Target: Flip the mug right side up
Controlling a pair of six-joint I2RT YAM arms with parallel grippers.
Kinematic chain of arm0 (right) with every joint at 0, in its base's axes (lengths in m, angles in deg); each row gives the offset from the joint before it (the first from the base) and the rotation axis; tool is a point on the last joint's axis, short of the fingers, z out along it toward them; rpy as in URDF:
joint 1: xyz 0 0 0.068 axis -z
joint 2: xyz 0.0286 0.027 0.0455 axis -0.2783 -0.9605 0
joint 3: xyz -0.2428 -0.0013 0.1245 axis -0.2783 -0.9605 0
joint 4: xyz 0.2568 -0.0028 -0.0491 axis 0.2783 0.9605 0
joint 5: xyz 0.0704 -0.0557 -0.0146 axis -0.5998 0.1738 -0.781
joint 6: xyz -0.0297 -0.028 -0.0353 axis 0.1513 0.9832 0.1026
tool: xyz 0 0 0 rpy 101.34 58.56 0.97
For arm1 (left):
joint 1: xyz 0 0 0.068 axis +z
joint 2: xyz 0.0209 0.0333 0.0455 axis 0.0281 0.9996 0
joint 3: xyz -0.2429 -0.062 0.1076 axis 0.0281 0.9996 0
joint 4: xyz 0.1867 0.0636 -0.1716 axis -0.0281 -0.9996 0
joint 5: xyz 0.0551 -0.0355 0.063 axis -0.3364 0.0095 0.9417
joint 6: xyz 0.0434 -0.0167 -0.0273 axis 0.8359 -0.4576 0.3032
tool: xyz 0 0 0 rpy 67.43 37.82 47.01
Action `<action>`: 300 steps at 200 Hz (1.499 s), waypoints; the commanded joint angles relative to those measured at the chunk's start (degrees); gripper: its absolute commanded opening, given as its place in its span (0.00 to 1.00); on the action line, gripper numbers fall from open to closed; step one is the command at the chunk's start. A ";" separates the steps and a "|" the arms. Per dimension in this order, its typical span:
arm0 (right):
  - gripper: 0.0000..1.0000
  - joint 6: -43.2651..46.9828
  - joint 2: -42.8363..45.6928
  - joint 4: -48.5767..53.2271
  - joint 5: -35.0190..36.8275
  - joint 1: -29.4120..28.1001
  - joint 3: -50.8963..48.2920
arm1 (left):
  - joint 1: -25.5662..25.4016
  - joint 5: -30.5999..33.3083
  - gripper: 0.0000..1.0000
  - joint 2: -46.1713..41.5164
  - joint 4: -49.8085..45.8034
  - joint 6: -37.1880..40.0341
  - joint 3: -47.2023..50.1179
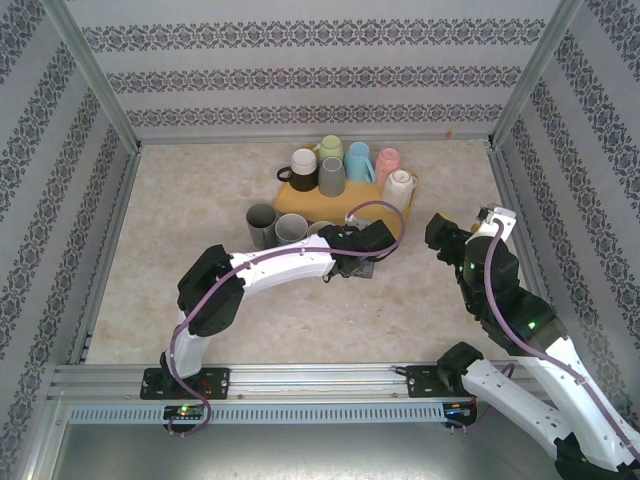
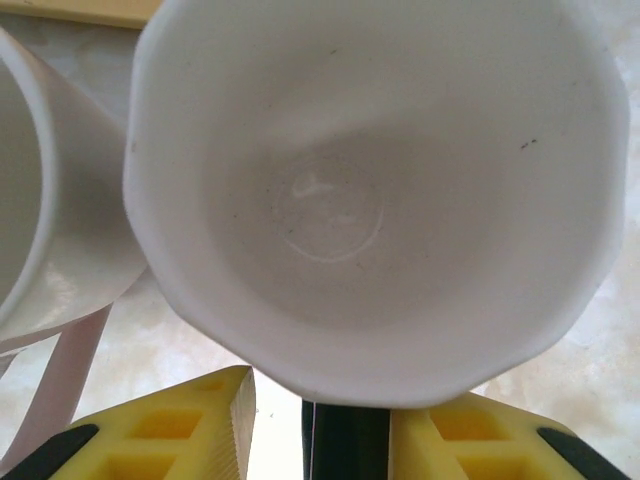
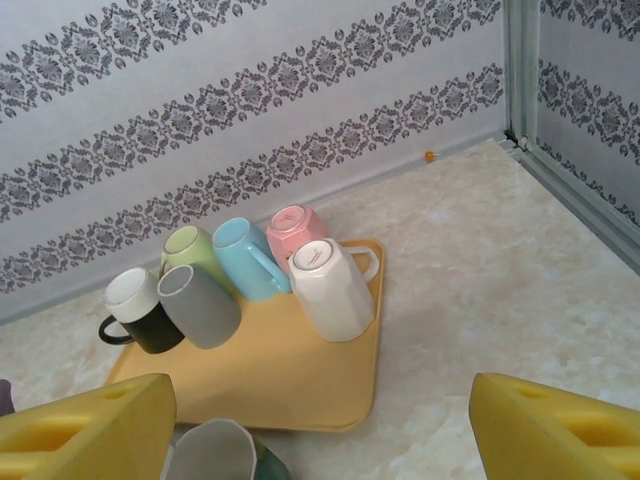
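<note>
Dark green mug (image 2: 380,190) stands mouth-up on table (image 1: 180,250), just in front of yellow tray (image 1: 288,205). Left gripper (image 2: 345,410) partly spread at its rim, so this is judged the release step. Right gripper (image 3: 320,440) wide, empty. Next: lift straight clear, no tipping.

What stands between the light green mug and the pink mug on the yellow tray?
A light blue ceramic mug, shown in the right wrist view.
</note>
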 commanded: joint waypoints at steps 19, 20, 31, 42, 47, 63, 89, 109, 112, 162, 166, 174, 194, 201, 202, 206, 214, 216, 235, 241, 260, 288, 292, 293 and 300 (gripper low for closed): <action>0.78 1.55 -0.19 -2.04 -3.29 0.63 -0.72 | 0.26 2.09 0.38 -4.47 1.41 -0.60 1.46; 0.78 1.79 -0.22 -2.17 -3.67 0.67 -0.77 | 0.26 2.08 0.38 -4.54 1.46 -0.55 1.49; 0.78 3.42 0.09 -3.31 -5.96 0.62 -1.05 | 0.27 1.32 0.42 -5.58 2.13 0.31 1.98; 0.79 5.52 1.27 -4.39 -8.19 0.62 -1.23 | 0.26 -0.05 0.46 -7.21 3.55 1.36 2.97; 0.79 6.33 1.84 -5.10 -9.05 0.62 -1.58 | 0.28 -0.75 0.47 -8.09 4.52 1.65 3.69; 0.79 10.09 4.71 -9.41 -13.70 0.62 -3.62 | 0.26 -3.10 0.51 -11.37 8.00 2.66 6.22; 0.78 13.29 3.94 -10.04 -20.44 0.64 -2.33 | 0.26 -6.74 0.52 -16.16 9.68 7.49 7.27; 0.78 14.37 -0.20 -7.14 -22.81 0.63 1.04 | 0.59 -8.48 0.52 -19.43 8.20 13.13 6.97; 0.78 14.50 -0.91 -6.73 -23.05 0.67 1.54 | 0.76 -8.96 0.52 -19.94 8.19 14.26 7.04; 0.78 17.90 -11.82 -6.50 -26.46 1.01 7.39 | 10.36 -24.10 0.54 -30.65 12.40 23.80 15.36; 0.78 18.32 -12.82 -6.47 -26.81 1.23 7.95 | 11.55 -24.68 0.54 -31.30 12.33 24.00 15.96; 0.77 19.13 -14.88 -6.51 -27.49 1.53 9.02 | 13.73 -25.20 0.54 -32.82 12.27 24.26 17.22; 0.78 20.09 -19.62 -7.59 -30.15 2.99 10.70 | 17.78 -24.03 0.54 -37.60 13.54 26.67 20.85; 0.78 19.56 -21.69 -7.88 -32.03 4.18 11.58 | 18.83 -22.35 0.54 -39.01 13.38 27.48 21.46; 0.78 19.56 -21.69 -7.88 -32.03 4.18 11.58 | 18.95 -22.13 0.54 -39.17 13.38 27.60 21.56; 0.78 19.22 -22.75 -8.23 -33.05 4.70 11.92 | 19.45 -21.26 0.54 -39.91 13.50 27.94 21.92; 0.78 18.51 -25.00 -8.68 -34.57 5.88 12.75 | 20.09 -19.58 0.54 -41.31 14.32 28.98 23.10; 0.78 18.40 -25.56 -8.78 -34.78 6.18 12.91 | 20.11 -19.09 0.54 -41.69 14.68 29.29 23.38; 0.77 17.80 -30.61 -9.95 -35.46 8.38 14.46 | 20.14 -17.23 0.54 -45.09 18.78 31.52 27.58; 0.77 17.29 -32.02 -10.38 -36.01 9.41 14.91 | 20.18 -18.03 0.54 -45.91 19.86 31.96 28.51; 0.77 15.29 -36.83 -11.97 -38.27 13.18 16.56 | 20.13 -20.87 0.56 -46.94 19.79 32.55 28.86; 0.79 12.07 -44.82 -15.34 -41.04 19.26 20.35 | 20.06 -21.36 0.56 -47.04 17.72 33.39 28.14; 0.79 11.27 -46.17 -15.88 -41.27 20.17 20.87 | 20.10 -21.05 0.56 -47.28 17.96 33.58 28.58; 0.79 10.98 -46.54 -15.96 -41.28 20.46 20.97 | 20.07 -20.95 0.56 -47.35 18.12 33.64 28.72; 0.80 9.41 -49.17 -16.85 -41.63 22.36 21.85 | 20.12 -20.06 0.57 -47.85 19.11 33.93 29.76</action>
